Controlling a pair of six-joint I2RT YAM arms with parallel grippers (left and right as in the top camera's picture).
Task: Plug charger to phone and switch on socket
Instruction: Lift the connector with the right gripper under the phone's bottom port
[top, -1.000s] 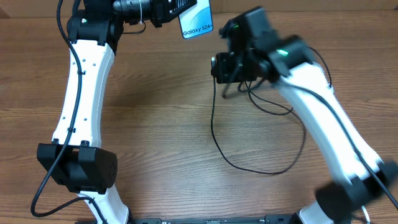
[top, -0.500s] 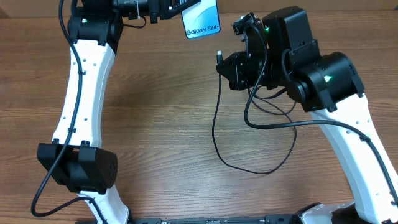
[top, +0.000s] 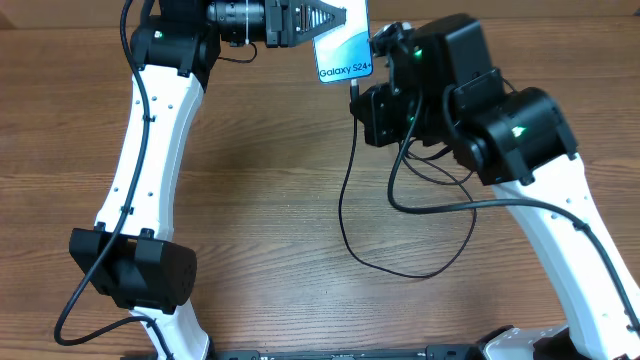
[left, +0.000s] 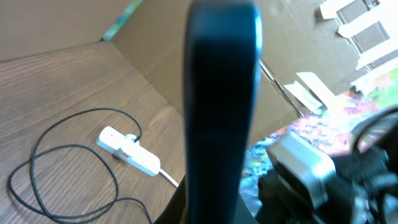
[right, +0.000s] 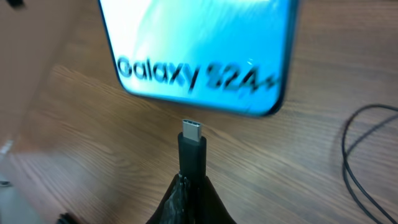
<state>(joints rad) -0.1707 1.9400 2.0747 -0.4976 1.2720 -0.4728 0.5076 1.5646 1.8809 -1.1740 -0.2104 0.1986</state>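
Above the table's far edge, my left gripper (top: 303, 22) is shut on the phone (top: 343, 46), whose bright screen reads "Galaxy S24+". In the left wrist view the phone (left: 221, 93) stands edge-on. My right gripper (top: 357, 93) is shut on the charger's black connector (right: 191, 146). Its metal tip points at the phone's lower edge (right: 205, 102), a small gap short of it. The charger cable (top: 345, 205) hangs down and loops on the wood. The socket (left: 129, 152), a white strip with a red switch, lies on the table in the left wrist view.
A black cable loop (left: 37, 168) lies beside the socket, and more of it curls at the right (right: 367, 162). Cardboard and paper scraps (left: 348, 25) sit beyond the table's edge. Both white arms (top: 150, 150) reach over the wooden table (top: 260, 200).
The left arm has carried the phone rightward and slightly down toward the right gripper. The right gripper turned and rose earlier, now holding the connector just under the phone's edge.
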